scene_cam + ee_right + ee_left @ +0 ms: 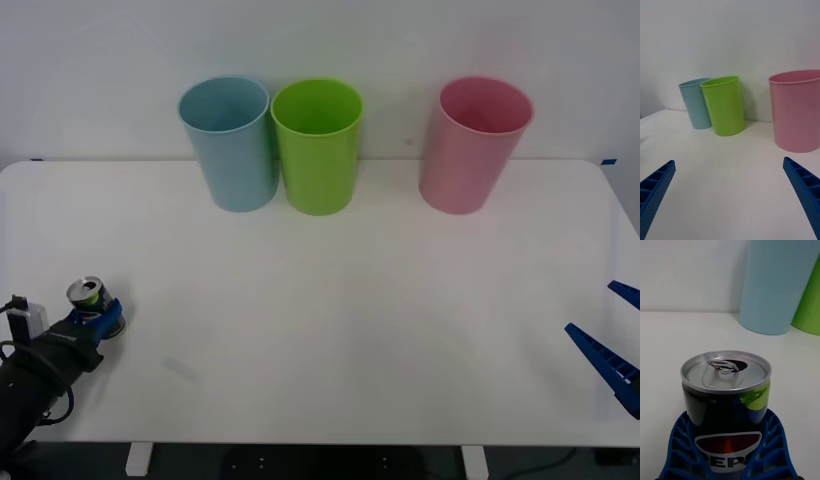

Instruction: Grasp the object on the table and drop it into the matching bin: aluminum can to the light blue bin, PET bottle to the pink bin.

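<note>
Left gripper point(728, 461) clamped on aluminum can point(726, 397), upright, prob. still on table point(330, 330), ready for light blue bin point(228, 140); right gripper point(730, 198) spread wide, idle

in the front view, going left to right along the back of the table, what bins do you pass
light blue bin → lime green bin → pink bin

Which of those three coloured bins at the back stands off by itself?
The pink bin. It stands apart toward the table's right side, while the light blue bin and lime green bin sit close together, side by side.
</note>
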